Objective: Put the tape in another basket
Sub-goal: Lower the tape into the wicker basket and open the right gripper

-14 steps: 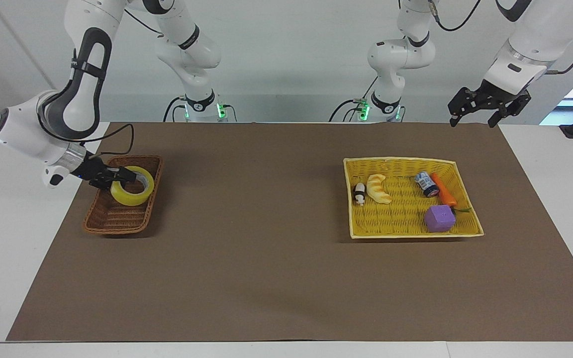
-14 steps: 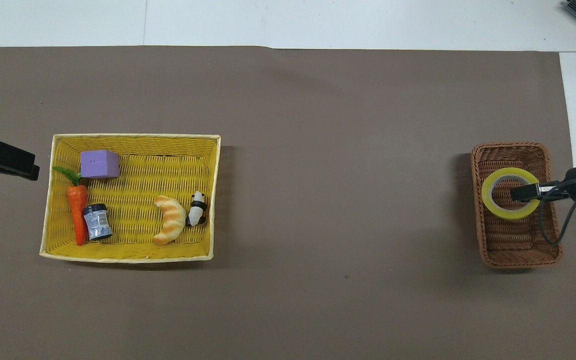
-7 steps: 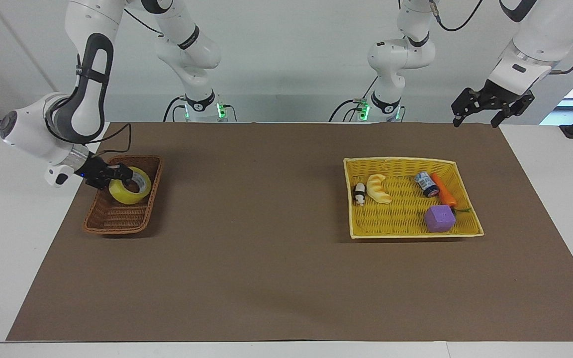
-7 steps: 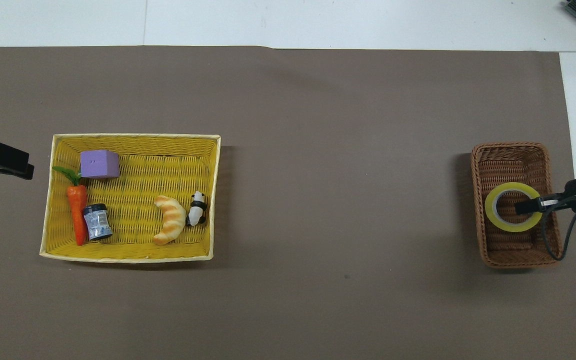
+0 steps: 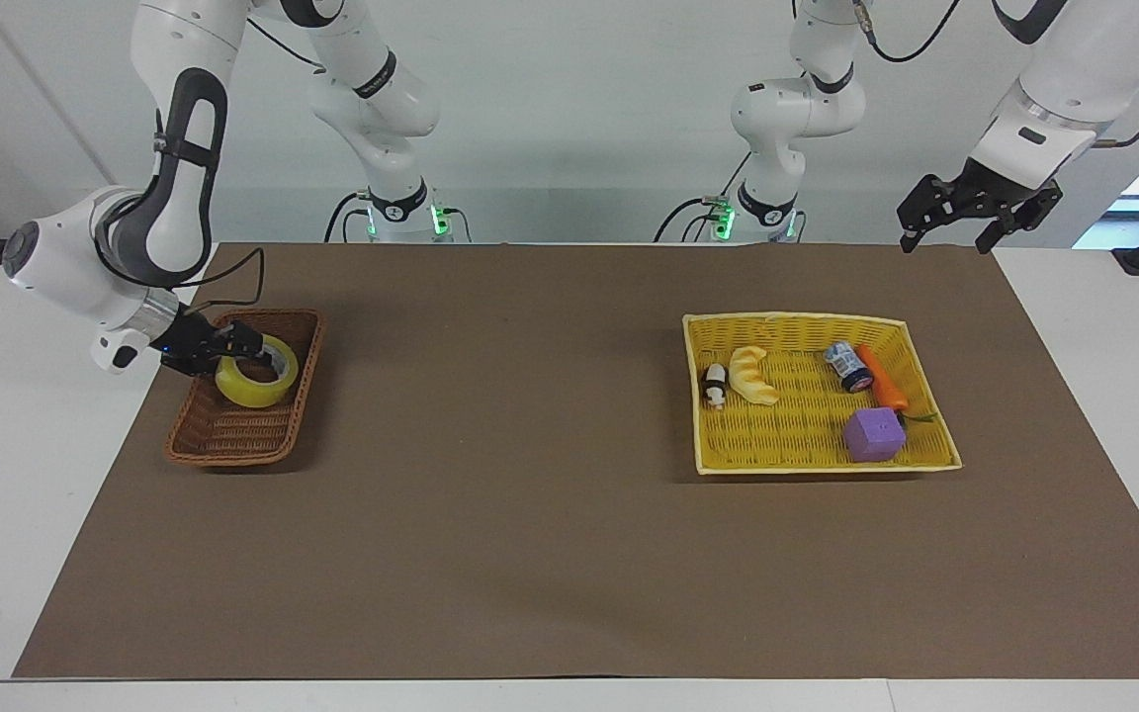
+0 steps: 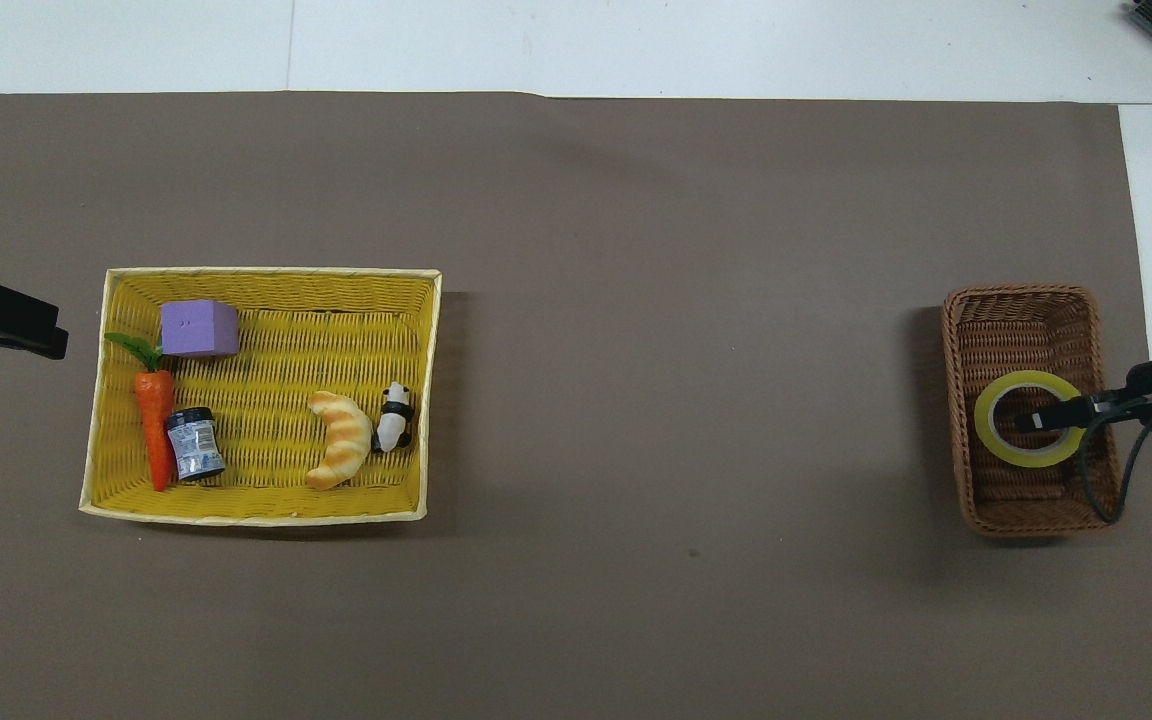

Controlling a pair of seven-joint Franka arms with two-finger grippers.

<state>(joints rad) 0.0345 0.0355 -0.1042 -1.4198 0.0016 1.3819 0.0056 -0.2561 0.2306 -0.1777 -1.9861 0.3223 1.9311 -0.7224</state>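
The yellow tape [image 5: 255, 374] is a ring, tilted, inside the dark brown wicker basket [image 5: 196, 435] at the right arm's end of the table. My right gripper [image 5: 236, 346] reaches in over the basket's side wall and sits at the tape's rim. In the overhead view the right gripper [image 6: 1061, 412] crosses the tape [image 6: 996, 440], with its tip inside the ring, within the basket [image 6: 1021, 515]. I cannot see whether the tape rests on the basket's floor. My left gripper [image 5: 945, 237] hangs open and empty in the air at the left arm's end, and it waits there.
A larger bright yellow basket [image 5: 817, 463] toward the left arm's end holds a purple cube [image 5: 873, 435], a carrot [image 5: 884, 389], a small can [image 5: 846, 366], a croissant [image 5: 753, 376] and a panda figure [image 5: 716, 386]. A brown mat [image 5: 530, 514] covers the table.
The right gripper has lowered the tape deeper into the brown basket and shifted it slightly toward the robots. The left gripper has stayed where it was.
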